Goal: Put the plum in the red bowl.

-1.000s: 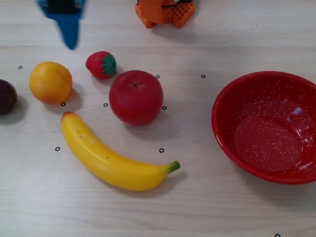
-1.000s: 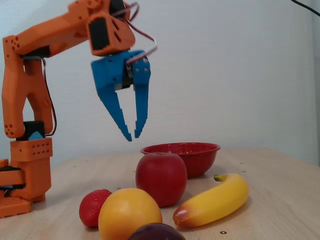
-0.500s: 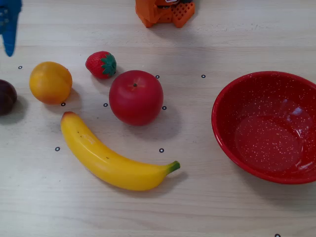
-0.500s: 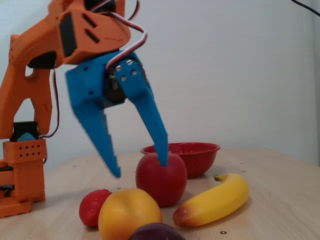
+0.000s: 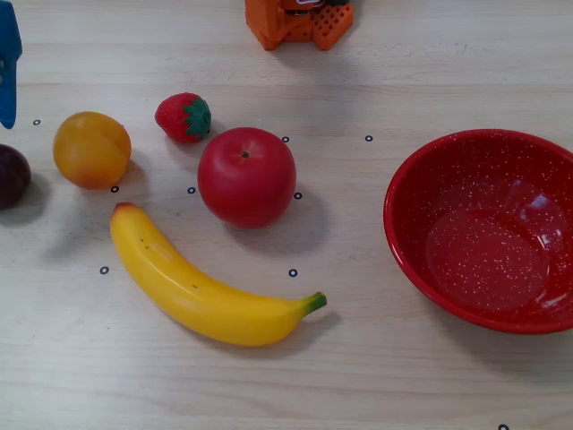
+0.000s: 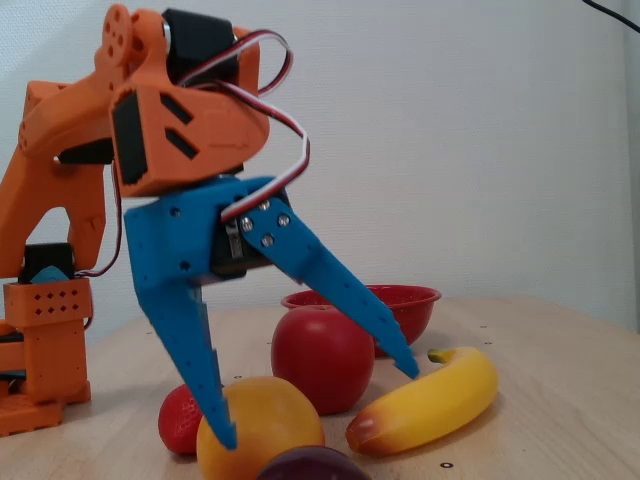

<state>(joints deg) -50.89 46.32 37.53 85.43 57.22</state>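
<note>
Pale wood worktop (image 5: 376,376), white wall behind: your blue pincer (image 6: 315,405) hangs wide open and empty over the fruit. The plum (image 5: 11,176) sits at the left edge of the top-down fixed view, beside the orange (image 5: 91,150); the red bowl (image 5: 407,260) lies well apart at the right. Descend carelessly and a finger could nudge the orange or roll the plum off-frame. The apple (image 5: 246,176) and banana (image 5: 197,291) crowd the carry path. Both views crop the plum; the strawberry (image 5: 183,117) is half hidden in the side view.

Plum (image 5: 12,176), perhaps resting, far from red bowl (image 5: 421,170)
</note>
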